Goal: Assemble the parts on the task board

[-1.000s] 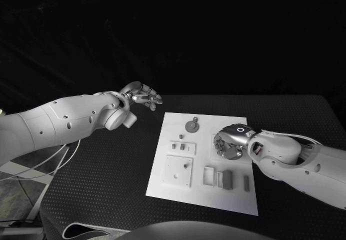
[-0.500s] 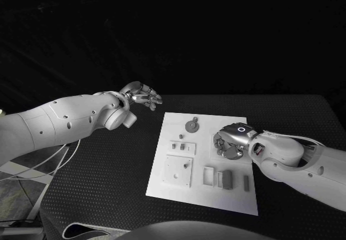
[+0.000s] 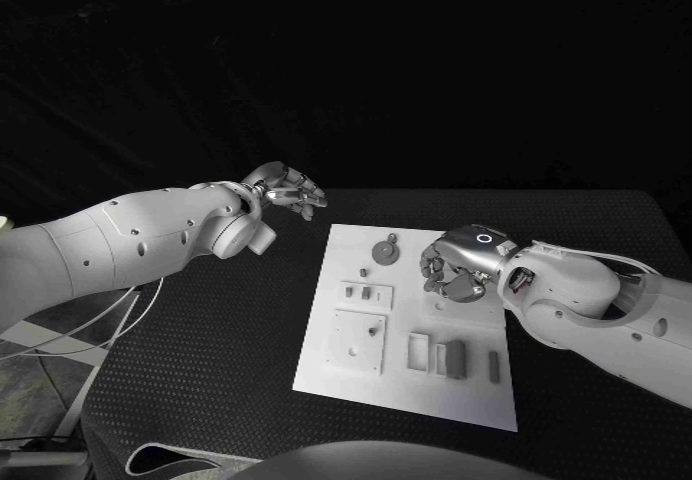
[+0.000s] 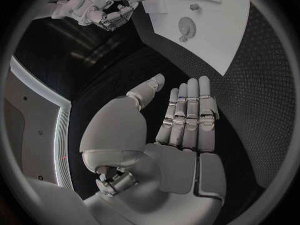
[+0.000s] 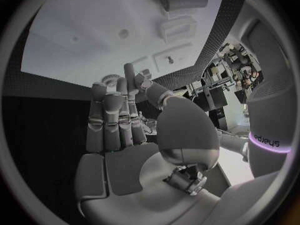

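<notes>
Head view showed my right hand (image 3: 453, 275) above the right side of the board (image 3: 408, 400), fingers curled downward. Whether those fingers pinched a part could not be determined from that view. Right wrist view showed the same hand (image 5: 119, 130) with fingers extended side by side and the thumb tip close to them; nothing lay in the palm, but I recorded it as most likely holding a part at the fingertips.

My left hand (image 3: 286, 189) was held over the black table (image 3: 216, 330), off the board's far left corner and well apart from it. Left wrist view showed its fingers (image 4: 187, 112) straight and together, the thumb spread, the palm bare: released, grasping nothing.

The board lay flat in the middle of the table. A round gear-like part (image 3: 385, 251) rested near the far edge, just beside my right hand. A small peg (image 3: 359, 271) stood nearer. Below it sat a small two-slot block (image 3: 365, 294), then a larger square plate (image 3: 358, 342). To the right of the plate were an open frame (image 3: 417, 352), a dark bar (image 3: 456, 359) and a thin strip (image 3: 493, 366), lying side by side along the near right part of the board.
</notes>
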Robot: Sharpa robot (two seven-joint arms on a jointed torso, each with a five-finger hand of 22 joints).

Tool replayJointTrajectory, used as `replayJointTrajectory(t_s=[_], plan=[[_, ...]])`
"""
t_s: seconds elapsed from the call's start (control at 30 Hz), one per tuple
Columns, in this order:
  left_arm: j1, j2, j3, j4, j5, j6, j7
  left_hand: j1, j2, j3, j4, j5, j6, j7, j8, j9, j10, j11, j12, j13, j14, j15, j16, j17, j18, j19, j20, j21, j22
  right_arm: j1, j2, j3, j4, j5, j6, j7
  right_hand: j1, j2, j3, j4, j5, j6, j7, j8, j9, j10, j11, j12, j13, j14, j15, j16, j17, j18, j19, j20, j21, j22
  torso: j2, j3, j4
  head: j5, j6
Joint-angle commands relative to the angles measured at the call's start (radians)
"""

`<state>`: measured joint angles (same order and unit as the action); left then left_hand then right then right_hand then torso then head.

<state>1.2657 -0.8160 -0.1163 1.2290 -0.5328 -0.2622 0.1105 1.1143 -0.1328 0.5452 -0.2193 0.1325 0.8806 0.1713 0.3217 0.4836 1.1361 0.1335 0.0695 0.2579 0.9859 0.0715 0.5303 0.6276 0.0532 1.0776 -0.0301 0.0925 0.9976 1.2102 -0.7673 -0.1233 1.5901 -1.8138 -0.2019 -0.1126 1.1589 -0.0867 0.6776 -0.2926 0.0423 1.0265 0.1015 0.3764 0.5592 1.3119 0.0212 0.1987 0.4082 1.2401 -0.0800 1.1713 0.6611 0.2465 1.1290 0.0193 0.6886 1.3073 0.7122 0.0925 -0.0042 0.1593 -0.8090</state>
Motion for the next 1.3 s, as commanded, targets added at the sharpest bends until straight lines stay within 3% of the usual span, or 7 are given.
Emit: replayJointTrajectory(t_s=[0.03,0.2,0.4,0.63,0.93,1.1,1.3], plan=[[0.001,0.002,0.000,-0.001,0.005,0.005,0.012,-0.003,-0.003,0.000,0.005,-0.005,-0.009,0.001,-0.004,0.001,0.004,0.000,-0.001,-0.002,0.003,0.004,-0.004,0.001,0.016,0.000,0.006,-0.006,-0.002,0.000,0.015,0.001,0.015,0.060,0.000,0.028,0.044,0.039,0.003,0.001,0.007,0.005,0.000,0.004,0.002,0.006,0.002,0.003,0.000,-0.003,-0.007,0.004,-0.001,0.015,0.004,0.000,0.006,0.019,0.000,-0.0001,-0.0003,0.004,0.000],[0.001,0.007,0.000,-0.002,0.005,0.004,0.013,-0.003,-0.003,0.000,0.005,-0.005,-0.008,0.001,-0.004,0.001,0.004,0.000,-0.001,-0.002,0.003,0.004,-0.004,0.002,0.016,0.000,0.006,-0.007,-0.002,-0.002,0.061,0.001,0.022,0.078,-0.002,0.045,0.044,0.041,0.004,0.001,0.007,0.004,0.000,0.003,0.002,0.005,0.002,0.002,0.001,-0.003,-0.007,0.003,-0.002,0.015,0.004,-0.001,0.006,0.019,0.001,0.0013,-0.0003,0.014,-0.002],[0.001,0.009,0.000,-0.001,0.006,0.003,0.012,-0.003,-0.003,0.000,0.005,-0.005,-0.008,0.001,-0.004,0.001,0.004,0.000,0.000,-0.002,0.004,0.004,-0.005,0.002,0.016,0.000,0.006,-0.007,-0.002,-0.013,0.122,-0.002,0.015,0.078,-0.006,0.052,0.043,0.043,0.005,0.001,0.007,0.003,0.001,0.002,0.003,0.004,0.002,0.001,0.002,-0.003,-0.007,0.002,-0.003,0.015,0.004,-0.001,0.005,0.019,0.000,-0.0005,0.0007,0.023,-0.007],[0.001,0.016,0.000,-0.004,0.008,0.000,0.015,-0.002,-0.003,0.000,0.005,-0.005,-0.008,0.001,-0.003,0.002,0.004,0.000,0.000,-0.002,0.004,0.004,-0.005,0.003,0.016,0.000,0.006,-0.007,-0.002,-0.051,0.205,-0.017,-0.016,0.058,0.019,0.058,0.042,0.045,0.005,0.000,0.007,0.001,0.001,0.001,0.004,0.002,0.003,0.000,0.003,-0.004,-0.007,0.001,-0.003,0.015,0.003,0.000,0.005,0.018,0.000,0.0001,0.0012,0.031,-0.012],[0.001,0.024,0.000,-0.007,0.009,0.001,0.014,-0.002,-0.003,0.000,0.005,-0.006,-0.008,0.001,-0.003,0.002,0.004,0.000,0.000,-0.002,0.004,0.004,-0.006,0.004,0.016,0.000,0.006,-0.007,-0.002,-0.107,0.257,-0.029,-0.043,0.047,0.031,0.064,0.041,0.047,0.005,0.000,0.007,-0.001,0.002,0.000,0.005,0.001,0.003,-0.002,0.005,-0.005,-0.007,0.000,-0.004,0.015,0.002,0.000,0.004,0.018,0.000,-0.0007,0.0012,0.042,-0.020],[0.001,0.024,0.000,-0.006,0.009,0.002,0.013,-0.002,-0.003,0.000,0.005,-0.006,-0.008,0.001,-0.003,0.002,0.004,0.000,0.000,-0.002,0.004,0.004,-0.006,0.005,0.016,0.000,0.006,-0.007,-0.002,-0.122,0.273,-0.040,-0.062,0.023,0.032,0.063,0.041,0.048,0.005,-0.001,0.007,-0.002,0.002,-0.001,0.005,0.000,0.003,-0.002,0.005,-0.005,-0.006,0.000,-0.004,0.015,0.001,0.000,0.004,0.018,0.000,-0.0008,0.0007,0.050,-0.025],[0.001,0.024,0.000,-0.007,0.009,0.001,0.013,-0.002,-0.003,0.000,0.005,-0.006,-0.008,0.001,-0.003,0.002,0.004,0.000,0.000,-0.003,0.004,0.004,-0.007,0.005,0.016,0.000,0.006,-0.007,-0.002,-0.132,0.290,-0.043,-0.087,0.003,0.035,0.063,0.041,0.048,0.005,-0.001,0.007,-0.002,0.002,-0.001,0.006,0.000,0.003,-0.002,0.006,-0.005,-0.006,0.000,-0.004,0.015,0.001,0.000,0.004,0.018,0.000,0.0005,-0.0003,0.057,-0.031]])
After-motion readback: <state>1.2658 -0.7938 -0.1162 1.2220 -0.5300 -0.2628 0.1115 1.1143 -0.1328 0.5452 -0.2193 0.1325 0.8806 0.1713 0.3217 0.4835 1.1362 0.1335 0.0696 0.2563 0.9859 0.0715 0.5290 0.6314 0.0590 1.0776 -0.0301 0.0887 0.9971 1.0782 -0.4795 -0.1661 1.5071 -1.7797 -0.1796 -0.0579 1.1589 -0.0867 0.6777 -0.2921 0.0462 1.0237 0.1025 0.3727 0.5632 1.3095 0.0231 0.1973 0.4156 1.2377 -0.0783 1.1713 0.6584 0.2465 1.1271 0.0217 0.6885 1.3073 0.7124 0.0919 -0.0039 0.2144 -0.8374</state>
